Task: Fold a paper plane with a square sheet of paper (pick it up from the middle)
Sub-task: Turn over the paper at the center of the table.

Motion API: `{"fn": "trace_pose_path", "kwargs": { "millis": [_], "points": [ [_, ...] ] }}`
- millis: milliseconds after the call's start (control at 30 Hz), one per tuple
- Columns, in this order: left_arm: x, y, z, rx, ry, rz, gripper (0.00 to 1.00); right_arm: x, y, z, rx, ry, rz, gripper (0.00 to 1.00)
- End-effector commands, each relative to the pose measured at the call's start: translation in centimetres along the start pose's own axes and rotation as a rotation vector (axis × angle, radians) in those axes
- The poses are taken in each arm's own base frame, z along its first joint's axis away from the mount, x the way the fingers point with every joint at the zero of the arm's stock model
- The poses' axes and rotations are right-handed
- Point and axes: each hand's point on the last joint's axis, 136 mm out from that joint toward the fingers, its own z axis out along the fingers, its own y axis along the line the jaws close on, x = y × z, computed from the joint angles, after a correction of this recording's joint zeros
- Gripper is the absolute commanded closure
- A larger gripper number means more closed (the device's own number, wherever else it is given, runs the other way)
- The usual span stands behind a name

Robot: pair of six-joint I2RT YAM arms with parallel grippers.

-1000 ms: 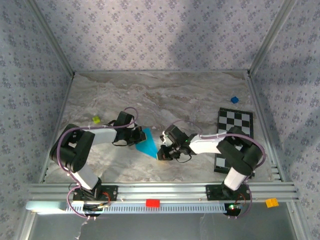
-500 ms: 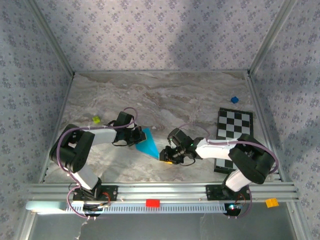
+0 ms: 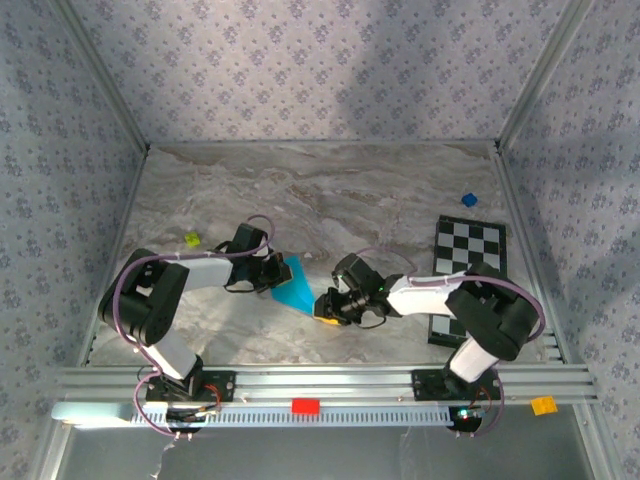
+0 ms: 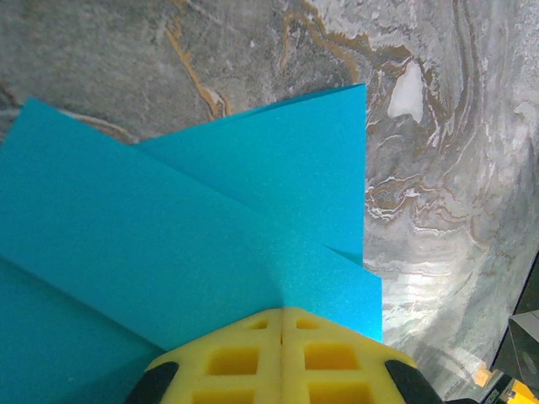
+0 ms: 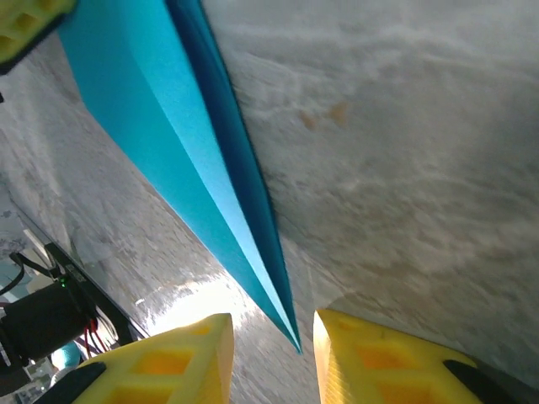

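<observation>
Several folds in, we pinch the paper [image 4: 210, 236] toward the table's [image 3: 400, 190] near edge: left gripper [image 4: 282, 313] clamped on its broad end, right gripper [image 5: 269, 324] part-open astride its pointed tip. Final folds, we judge, remain.

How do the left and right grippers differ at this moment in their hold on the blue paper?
Left gripper is shut, pinching the blue paper; right gripper is open, gripping nothing. The left sits at the paper's wide end; the right straddles its pointed tip. Both have yellow pads and work low over the marble table.
</observation>
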Motion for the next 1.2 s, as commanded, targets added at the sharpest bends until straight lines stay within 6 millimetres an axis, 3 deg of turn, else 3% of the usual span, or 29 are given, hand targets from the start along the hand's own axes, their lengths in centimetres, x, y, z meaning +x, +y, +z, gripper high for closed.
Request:
{"fn": "trace_pose_path", "kwargs": {
  "millis": [0,267,500,733,900,1033,1167],
  "points": [
    [1.1,2.4,0.1,-0.079,0.024,-0.048,0.99,-1.9,1.7,0.1,-0.06,-0.064,-0.008,0.69],
    [1.0,2.2,0.1,-0.072,0.02,-0.054,0.99,-2.7,3.1,-0.1,-0.144,-0.076,-0.032,0.69],
    [0.9,1.8,-0.1,-0.054,0.016,-0.061,0.98,-2.3,2.3,0.8,-0.142,-0.047,-0.021,0.72],
    [0.5,0.3,-1.0,-0.009,-0.011,-0.044,0.93,-2.2,2.2,0.5,-0.141,-0.049,-0.041,0.91],
    [-0.3,-2.1,-2.9,0.058,-0.062,-0.019,0.8,-2.2,1.8,-0.1,-0.113,-0.057,-0.028,0.99],
    [-0.4,-4.5,-5.6,0.117,-0.122,0.008,0.72,-2.4,1.3,-1.2,-0.024,-0.082,0.035,1.0],
    [0.1,-5.1,-8.3,0.108,-0.174,0.015,0.67,-2.3,1.4,-2.5,0.029,-0.113,0.096,1.0]
  ]
}}
